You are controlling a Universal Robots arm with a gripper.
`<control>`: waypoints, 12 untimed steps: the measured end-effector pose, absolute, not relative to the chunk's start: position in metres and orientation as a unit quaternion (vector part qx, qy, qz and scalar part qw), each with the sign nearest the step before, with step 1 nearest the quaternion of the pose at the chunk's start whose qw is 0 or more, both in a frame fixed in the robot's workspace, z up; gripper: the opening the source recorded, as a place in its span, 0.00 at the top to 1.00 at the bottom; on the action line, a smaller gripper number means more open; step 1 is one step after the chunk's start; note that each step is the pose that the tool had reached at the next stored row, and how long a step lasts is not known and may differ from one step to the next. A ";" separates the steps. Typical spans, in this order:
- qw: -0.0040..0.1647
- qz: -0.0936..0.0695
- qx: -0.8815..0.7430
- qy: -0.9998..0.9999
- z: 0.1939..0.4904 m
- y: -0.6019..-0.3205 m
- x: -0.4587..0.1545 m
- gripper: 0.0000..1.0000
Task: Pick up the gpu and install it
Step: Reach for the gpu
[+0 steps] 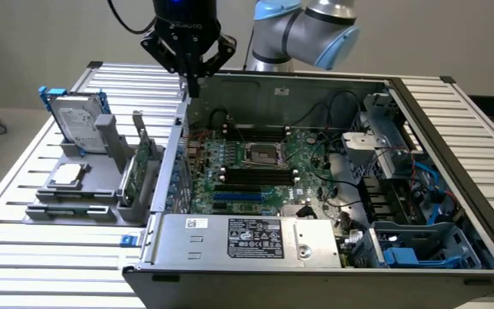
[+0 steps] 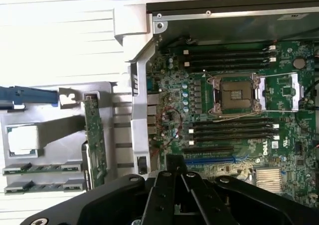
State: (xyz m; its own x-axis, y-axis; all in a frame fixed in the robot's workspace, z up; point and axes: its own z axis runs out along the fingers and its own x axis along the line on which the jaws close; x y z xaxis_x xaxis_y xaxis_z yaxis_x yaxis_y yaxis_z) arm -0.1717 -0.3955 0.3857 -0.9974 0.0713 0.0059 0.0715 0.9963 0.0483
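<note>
Case (image 1: 298, 76) lies open on the desk (image 1: 24, 257), with the motherboard (image 1: 256, 161) exposed. The gpu (image 1: 134, 172) is seen standing on edge in the grey holder (image 1: 71, 211), just outside the case wall on the exterior view's left, untouched. Farther back, the pincer (image 1: 193, 87) is hung above that wall's far end, fully closed, nothing held. Pick-up is judged not yet started. A grasp would call for the jaws to be opened and lined up over the card's top edge.

Green gpu (image 1: 132, 172) edge-up in grey holder (image 1: 69, 210)

Closed pincer (image 1: 193, 89), vertical, tips downward.
</note>
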 end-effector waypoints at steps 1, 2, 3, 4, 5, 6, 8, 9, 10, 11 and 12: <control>0.002 -0.024 -0.036 -0.999 0.384 -0.395 -0.176 0.89; 0.002 -0.024 -0.036 -0.999 0.383 -0.395 -0.181 0.89; 0.002 -0.024 -0.036 -0.999 0.381 -0.395 -0.185 0.89; 0.002 -0.024 -0.036 -0.999 0.379 -0.395 -0.190 0.89; 0.002 -0.024 -0.036 -0.999 0.378 -0.394 -0.195 0.89; 0.002 -0.024 -0.036 -0.999 0.376 -0.394 -0.199 0.89; 0.002 -0.024 -0.036 -0.999 0.373 -0.394 -0.208 0.89; 0.002 -0.023 -0.036 -0.999 0.372 -0.394 -0.213 0.89; 0.002 -0.023 -0.036 -0.999 0.370 -0.394 -0.217 0.89; 0.002 -0.023 -0.036 -0.999 0.369 -0.394 -0.222 0.89; 0.002 -0.023 -0.036 -0.999 0.367 -0.394 -0.226 0.89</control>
State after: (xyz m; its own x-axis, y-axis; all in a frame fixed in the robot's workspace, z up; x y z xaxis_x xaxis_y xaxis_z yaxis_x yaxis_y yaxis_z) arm -0.2262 -0.3938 0.3669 -0.9974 0.0712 0.0057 0.0714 0.9964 0.0461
